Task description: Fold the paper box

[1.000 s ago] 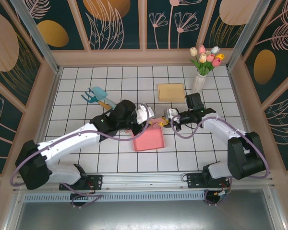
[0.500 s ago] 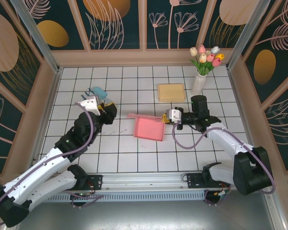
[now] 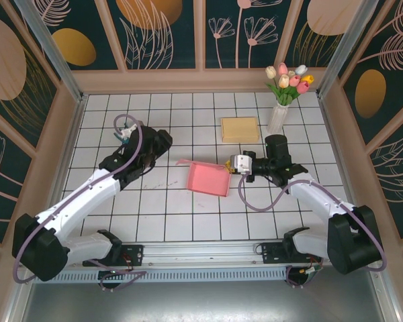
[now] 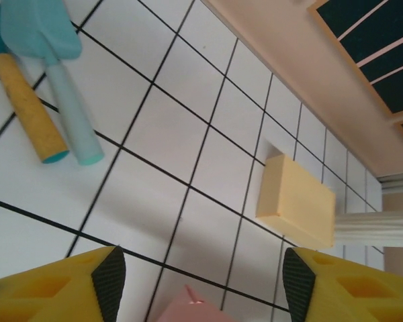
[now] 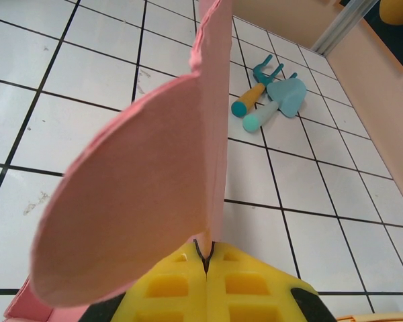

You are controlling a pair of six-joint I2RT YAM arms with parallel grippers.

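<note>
Top view, box: the pink paper box (image 3: pixel 208 180) lies mid-table, partly formed, with a loose flap (image 3: pixel 186 162) jutting out at its left.
Top view, right side: the right gripper (image 3: pixel 230 166) meets the box's right edge, probably to anchor it for folding.
Top view, left side: the left arm (image 3: pixel 94 191) bends well apart from the box.
Left wrist, fingers: the left gripper (image 4: pixel 205 282) is spread wide and holds nothing.
Left wrist, box: a pink corner peeks in at the bottom edge, between the pads but apart from both.
Right wrist, fingers: clenched on the box's thin pink wall.
Right wrist, box: the wall rises upright from the pinched tips, seemingly held up for creasing.
</note>
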